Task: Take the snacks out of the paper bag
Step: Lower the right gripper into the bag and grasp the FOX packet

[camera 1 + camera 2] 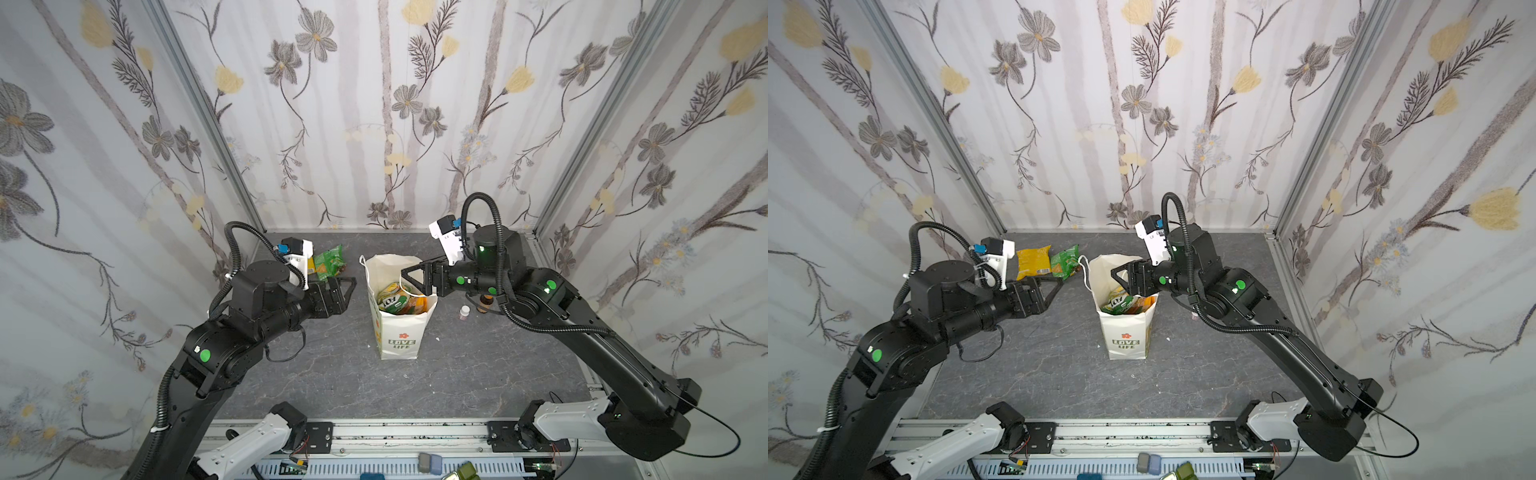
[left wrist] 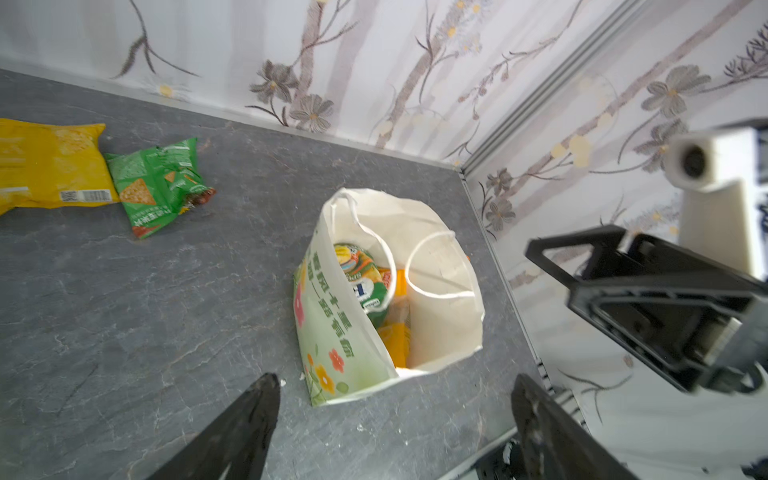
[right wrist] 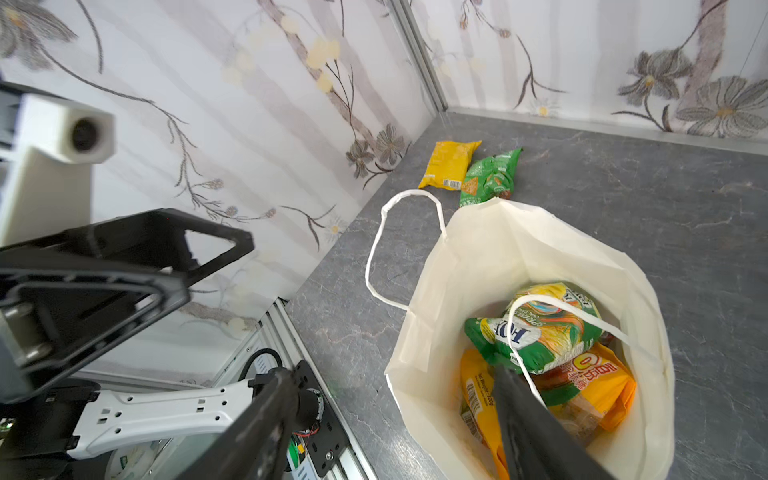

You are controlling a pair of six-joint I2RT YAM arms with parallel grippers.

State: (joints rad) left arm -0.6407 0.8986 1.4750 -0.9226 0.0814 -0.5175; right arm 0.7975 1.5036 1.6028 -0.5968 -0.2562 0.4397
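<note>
Just below the right gripper (image 1: 409, 277), in both top views, the paper bag (image 1: 399, 336) is standing upright with its mouth gaping. It is white with a green "LOVE LIFE" print and a red flower, and snacks are showing inside. The left gripper (image 1: 348, 286) is hanging to the bag's other side, apart from it. In the left wrist view, the left gripper's jaws are standing wide and empty. Ahead of them the bag is showing its floral side panel, and well beyond the fingertips a yellow packet (image 2: 45, 166) and a green packet (image 2: 158, 187) are lying flat on the table (image 2: 166, 332), touching each other. In the right wrist view the right gripper's jaws are standing apart and pinching nothing. One finger is staying outside the bag wall; the other is still above the open mouth, well over the yellow-green FOXS packet (image 3: 540, 332). That packet is lying on an orange packet (image 3: 594, 386), with a cord handle (image 3: 540, 303) draped across it. The packets are looking light, puffy, crinkly and probably slippery, so pinching a crimped end seam, clear of the cord, seems safest.
</note>
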